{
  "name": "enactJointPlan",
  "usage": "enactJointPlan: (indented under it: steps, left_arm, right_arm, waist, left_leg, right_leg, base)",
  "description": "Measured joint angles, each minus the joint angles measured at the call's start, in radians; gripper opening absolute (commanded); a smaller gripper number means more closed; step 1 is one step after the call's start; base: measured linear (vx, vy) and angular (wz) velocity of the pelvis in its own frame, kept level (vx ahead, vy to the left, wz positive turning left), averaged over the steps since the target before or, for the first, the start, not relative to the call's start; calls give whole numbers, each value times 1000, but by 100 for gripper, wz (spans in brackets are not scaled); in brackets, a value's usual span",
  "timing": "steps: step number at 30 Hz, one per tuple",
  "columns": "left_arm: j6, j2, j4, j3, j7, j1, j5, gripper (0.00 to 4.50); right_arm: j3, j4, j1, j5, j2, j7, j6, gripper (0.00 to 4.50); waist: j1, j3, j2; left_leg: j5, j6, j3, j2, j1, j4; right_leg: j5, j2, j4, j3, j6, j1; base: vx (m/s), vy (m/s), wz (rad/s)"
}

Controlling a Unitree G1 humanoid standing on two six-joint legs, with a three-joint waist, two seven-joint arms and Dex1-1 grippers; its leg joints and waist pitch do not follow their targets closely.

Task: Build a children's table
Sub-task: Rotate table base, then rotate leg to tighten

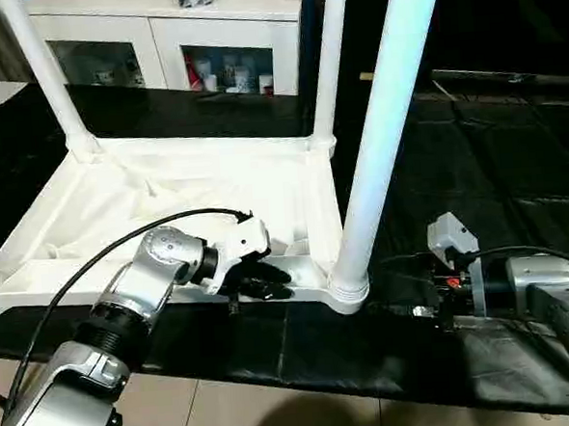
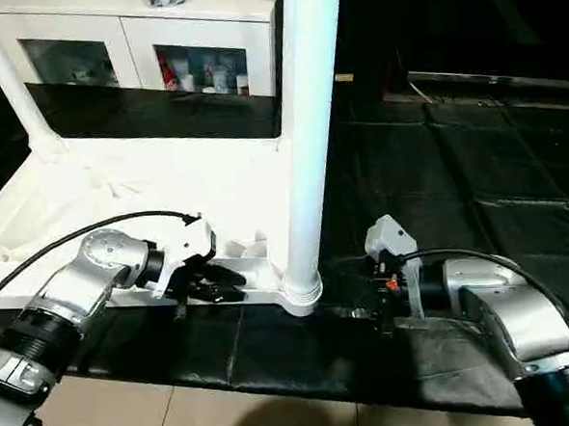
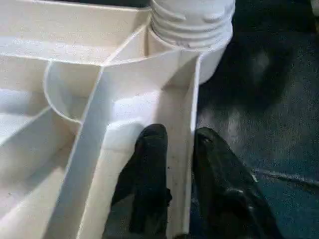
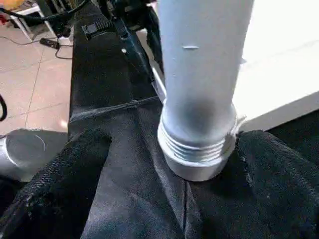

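L tool [image 3: 179, 149] pinches top's [image 1: 167, 191] rim, frame centre; R tool [image 4: 164, 149] wide just short of leg [image 1: 381, 130].

- I see a black mat [image 1: 494, 162] spread over the work table [image 1: 239, 414].
- The upturned white table top [image 1: 168, 196] lies directly on that mat.

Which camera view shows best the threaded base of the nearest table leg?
The right wrist view: the leg's base sits close and central, threads visible, just beyond the open right end effector's fingers. The left wrist view shows its threads at one edge; the eye views show it small.
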Motion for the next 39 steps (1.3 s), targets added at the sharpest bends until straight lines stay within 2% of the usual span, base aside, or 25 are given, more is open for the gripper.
enactJointPlan:
  steps: [8, 18, 22, 26, 27, 32, 37, 39]
  left_arm:
    - [-12, 4, 8, -6, -22, -4, 14, 6]
    - [-16, 5, 6, -1, -63, -4, 11, 2]
    - [-29, 26, -11, -6, -112, 6, 9, 2]
    - [-49, 28, -18, -20, -141, 10, 7, 2]
    - [-55, 30, -18, -21, -146, 11, 8, 0]
    - [-69, 32, -22, -27, -161, 13, 11, 0]
    - [-69, 34, -32, -31, -168, 14, 12, 0]
    - [-72, 35, -32, -31, -169, 14, 12, 0]
  right_arm:
    - [3, 0, 0, 1, 0, 0, 0, 450]
    - [3, 35, -35, 26, 37, 8, -2, 450]
    - [28, 100, -94, 30, 69, 51, -32, 450]
    - [60, 154, -133, 34, 102, 91, -61, 450]
    - [68, 178, -146, 33, 106, 105, -67, 432]
    - [123, 296, -213, 0, 127, 175, -106, 394]
    - [150, 354, -232, -10, 149, 217, -130, 364]
    - [157, 380, -252, -15, 150, 235, -147, 331]
  waist:
    - [0, 0, 0]
    - [-3, 0, 1]
    - [-10, 0, 1]
    - [-2, -1, 0]
    - [-1, -1, 0]
    - [5, -1, -4]
    - [12, -1, -5]
    - [12, -1, -6]
  left_leg:
    - [0, 0, 0, 0, 0, 0]
    - [0, 1, 0, 0, 0, 0]
    - [-1, 1, 0, 0, 0, 0]
    - [-1, 1, 1, 0, 0, 1]
    - [-1, 1, 1, 0, 0, 1]
    - [0, 1, 1, 0, 0, 3]
    - [0, 1, 1, 1, -1, 4]
    - [0, 1, 1, 1, -1, 4]
  right_leg:
    - [0, 0, 0, 0, 0, 0]
    - [3, 0, 0, 0, -5, 0]
    - [3, 0, 0, 0, -5, -1]
    - [3, -1, 0, 0, -5, 0]
    - [3, -1, 1, 0, -5, 0]
    - [3, -1, 4, 0, -5, 0]
    - [3, -1, 5, 0, -5, -1]
    - [3, -1, 5, 0, -5, -1]
  base:
    - [0, 0, 0]
    - [0, 0, 0]
    - [0, 0, 0]
    - [0, 0, 0]
    - [0, 0, 0]
    - [0, 0, 0]
    - [0, 0, 0]
    - [0, 0, 0]
